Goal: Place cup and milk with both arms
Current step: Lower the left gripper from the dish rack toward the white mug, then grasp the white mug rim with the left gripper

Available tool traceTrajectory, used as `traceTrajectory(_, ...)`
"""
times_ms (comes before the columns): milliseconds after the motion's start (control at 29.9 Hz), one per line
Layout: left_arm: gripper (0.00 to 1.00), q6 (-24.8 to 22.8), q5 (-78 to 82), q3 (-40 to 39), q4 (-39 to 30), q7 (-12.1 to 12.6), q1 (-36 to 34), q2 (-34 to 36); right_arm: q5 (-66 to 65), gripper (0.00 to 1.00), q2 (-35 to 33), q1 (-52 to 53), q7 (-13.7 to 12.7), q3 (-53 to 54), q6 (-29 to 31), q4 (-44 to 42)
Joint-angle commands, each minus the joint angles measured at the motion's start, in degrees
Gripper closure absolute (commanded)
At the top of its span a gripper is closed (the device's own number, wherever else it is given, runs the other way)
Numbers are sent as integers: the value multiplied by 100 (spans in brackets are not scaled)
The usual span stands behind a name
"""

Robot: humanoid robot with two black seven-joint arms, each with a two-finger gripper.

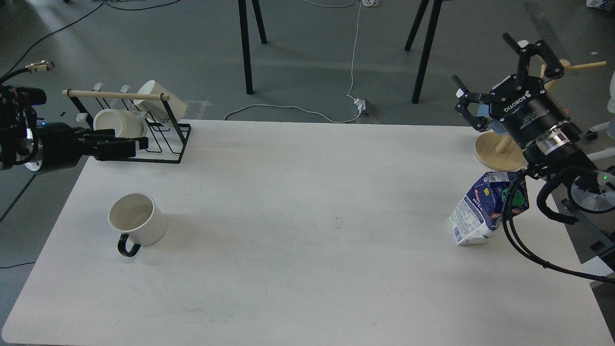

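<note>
A white cup [137, 223] with a black handle stands upright on the white table [307, 250] at the front left. A blue and white milk carton [480, 211] stands at the right edge, partly behind my right arm's cables. My left gripper [137, 146] comes in low from the left and points right, in front of the rack and well behind the cup. It is dark and side-on, so its jaws cannot be read. My right gripper [482, 60] is open and empty, raised behind and above the carton.
A black wire rack [178, 144] with a wooden bar holds two white mugs at the back left corner. A round wooden stand [492, 149] sits at the back right, behind my right gripper. Dark furniture legs and a white cable lie on the floor beyond the table.
</note>
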Motion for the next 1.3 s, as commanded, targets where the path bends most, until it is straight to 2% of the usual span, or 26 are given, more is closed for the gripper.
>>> traceTrajectory(0, 0, 179, 510, 30, 48, 2, 206, -23, 0, 1, 0, -72, 11, 8, 0, 0)
traceTrajectory(535, 0, 258, 537, 4, 601, 2, 901, -489, 9, 1, 0, -142, 29, 16, 0, 9)
traceTrajectory(1002, 0, 443, 546, 74, 1339, 2, 998, -823, 9, 1, -9, -248, 29, 43, 0, 71)
traceTrajectory(1270, 0, 575, 546, 74, 1454, 2, 1068, -972, 9, 1, -9, -301, 38, 43, 0, 79)
